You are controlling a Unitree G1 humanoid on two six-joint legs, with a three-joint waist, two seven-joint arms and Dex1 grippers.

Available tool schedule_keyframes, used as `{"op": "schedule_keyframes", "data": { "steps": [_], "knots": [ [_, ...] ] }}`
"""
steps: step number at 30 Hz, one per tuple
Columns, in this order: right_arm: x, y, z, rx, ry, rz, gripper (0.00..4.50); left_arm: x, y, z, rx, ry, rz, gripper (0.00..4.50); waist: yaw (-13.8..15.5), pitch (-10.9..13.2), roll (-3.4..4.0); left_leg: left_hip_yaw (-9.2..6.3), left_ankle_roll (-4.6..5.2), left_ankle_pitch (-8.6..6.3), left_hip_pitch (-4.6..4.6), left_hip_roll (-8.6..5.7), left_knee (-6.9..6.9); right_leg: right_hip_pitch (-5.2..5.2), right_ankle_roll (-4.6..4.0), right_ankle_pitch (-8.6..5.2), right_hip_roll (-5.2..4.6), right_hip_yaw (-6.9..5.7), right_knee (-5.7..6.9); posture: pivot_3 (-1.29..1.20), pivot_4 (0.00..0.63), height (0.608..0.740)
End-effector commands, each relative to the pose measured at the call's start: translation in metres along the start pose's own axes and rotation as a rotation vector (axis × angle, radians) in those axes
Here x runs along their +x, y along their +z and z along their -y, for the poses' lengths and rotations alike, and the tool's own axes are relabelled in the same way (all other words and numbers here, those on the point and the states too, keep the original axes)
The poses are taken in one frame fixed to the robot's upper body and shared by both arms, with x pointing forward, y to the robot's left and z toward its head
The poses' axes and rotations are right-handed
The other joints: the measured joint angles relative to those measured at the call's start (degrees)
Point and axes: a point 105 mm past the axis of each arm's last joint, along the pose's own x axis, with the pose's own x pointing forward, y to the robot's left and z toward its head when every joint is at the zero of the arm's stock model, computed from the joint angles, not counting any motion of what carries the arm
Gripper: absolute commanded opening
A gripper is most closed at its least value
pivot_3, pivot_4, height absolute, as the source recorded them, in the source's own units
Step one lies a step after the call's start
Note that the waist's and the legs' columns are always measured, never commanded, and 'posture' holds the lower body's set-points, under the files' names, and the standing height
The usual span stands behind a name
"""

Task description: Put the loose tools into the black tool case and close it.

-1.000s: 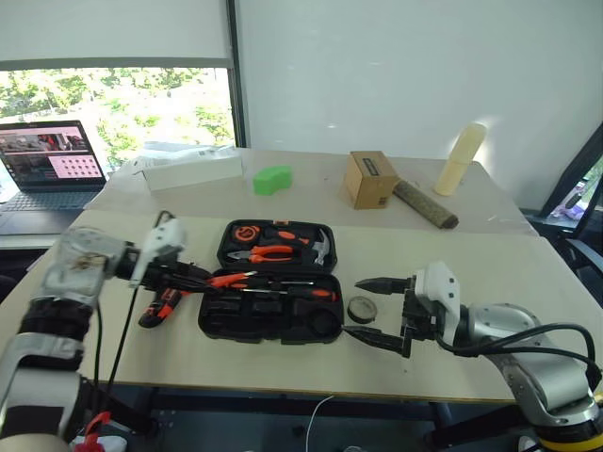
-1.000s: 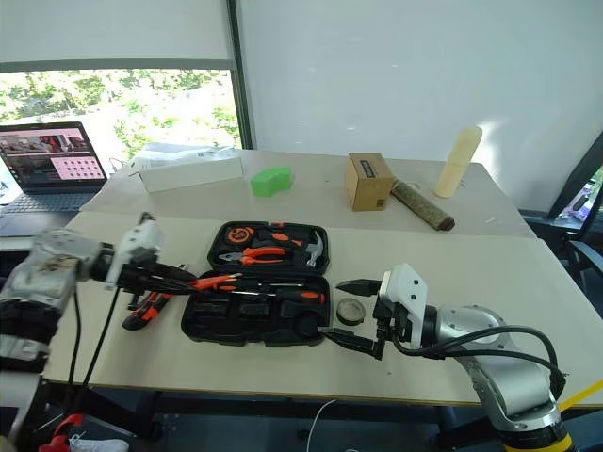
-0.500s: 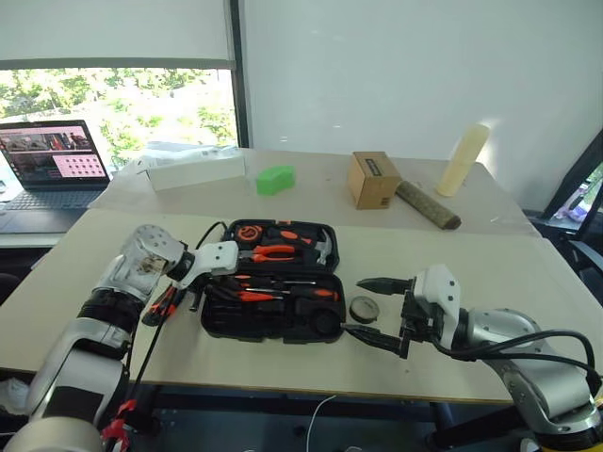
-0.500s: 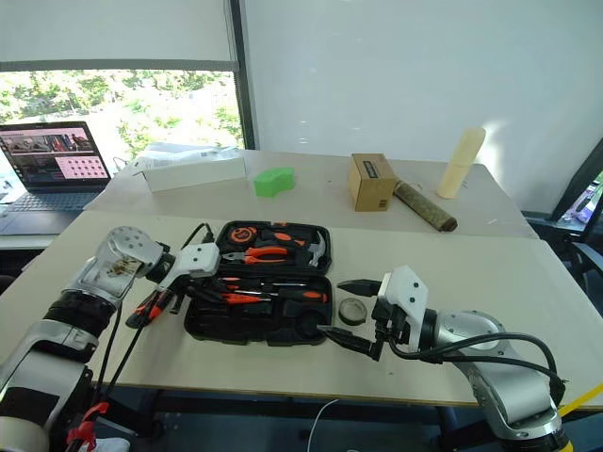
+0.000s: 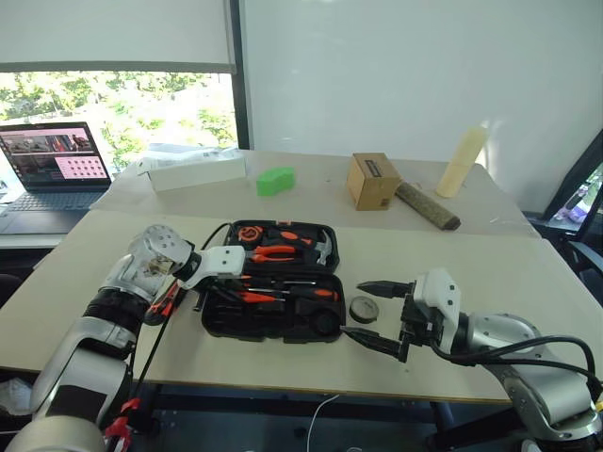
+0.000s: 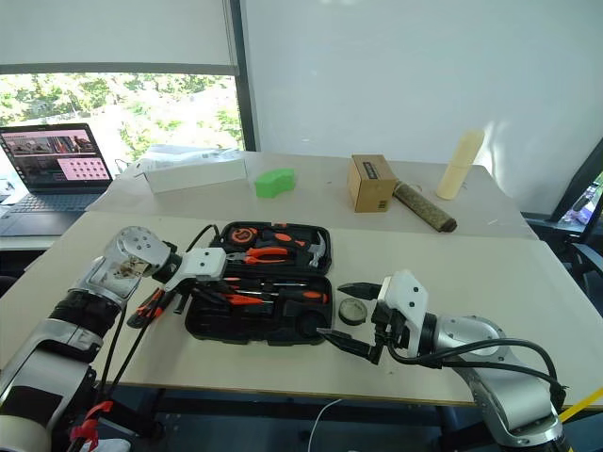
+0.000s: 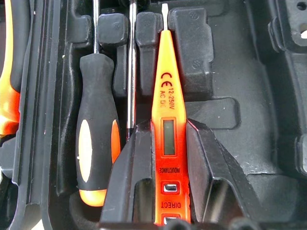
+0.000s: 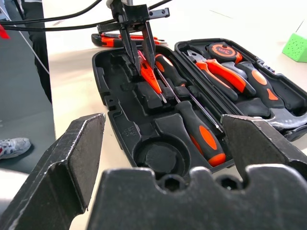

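Note:
The black tool case (image 5: 283, 327) lies open in the middle of the table. My left gripper (image 7: 165, 158) is shut on the slim orange tool (image 7: 164, 96), holding it low over the case's front half beside a screwdriver (image 7: 96, 139) that lies in its slot. A second screwdriver (image 8: 199, 129) lies in the case too. An orange-black utility knife (image 5: 162, 303) rests on the table left of the case, partly behind my left arm. The small black tape roll (image 5: 364, 308) sits just right of the case. My right gripper (image 5: 351, 307) stands open beside it, empty.
The case's far half holds pliers, a tape measure and a hammer. Behind the case stand a green block (image 5: 274, 180), a cardboard box (image 5: 371, 181), a long white box (image 5: 193, 170), a dark roll (image 5: 426, 205) and a cream tube (image 5: 460, 162). A laptop (image 5: 52, 165) sits far left.
My left gripper has carried the slim orange tool rightward and down from the case's left edge to over the front slots, rolling as it went. My right gripper has stayed put.

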Motion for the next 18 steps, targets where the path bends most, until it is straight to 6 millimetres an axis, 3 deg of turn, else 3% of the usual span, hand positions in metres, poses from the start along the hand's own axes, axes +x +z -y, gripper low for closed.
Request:
{"op": "schedule_keyframes", "data": {
  "steps": [1,2,8,14,18],
  "knots": [
    [0.002,0.010,0.001,-0.036,-0.001,0.032,4.50,0.011,0.002,0.007,-0.030,-0.040,-0.017,0.95,0.01,0.00,0.00,0.01,0.01,-0.01,0.05,-0.02,0.00,0.00,0.01,-0.01,0.00,0.08,0.06,0.00,0.150,0.740],
    [0.002,0.010,0.000,-0.036,0.001,0.032,4.50,0.010,0.005,0.008,-0.031,-0.041,-0.003,1.45,0.01,0.00,0.00,0.02,0.03,-0.02,0.06,-0.02,0.01,0.00,0.01,-0.01,0.00,0.13,0.10,0.00,0.150,0.740],
    [0.003,0.010,-0.002,-0.032,0.015,0.032,4.50,-0.007,0.040,-0.004,0.023,0.014,0.166,3.42,0.16,0.03,0.00,0.07,0.06,-0.03,-0.02,-0.02,0.08,-0.14,0.02,-0.02,0.01,0.24,0.24,0.00,0.150,0.740],
    [0.002,0.007,-0.004,-0.023,0.025,0.026,4.50,-0.037,0.057,-0.007,0.060,0.032,0.275,3.42,0.01,0.05,-0.01,0.05,0.17,-0.10,-0.12,-0.03,0.34,-0.14,0.07,-0.01,0.00,0.28,0.24,0.00,0.150,0.740],
    [0.004,0.005,-0.005,-0.012,0.033,0.027,4.50,-0.043,0.043,-0.011,-0.005,0.077,0.271,3.42,-0.15,0.05,-0.01,0.08,0.16,-0.09,-0.04,-0.02,0.31,-0.14,0.07,-0.02,0.05,0.36,0.26,0.00,0.150,0.740]
  ]
}}
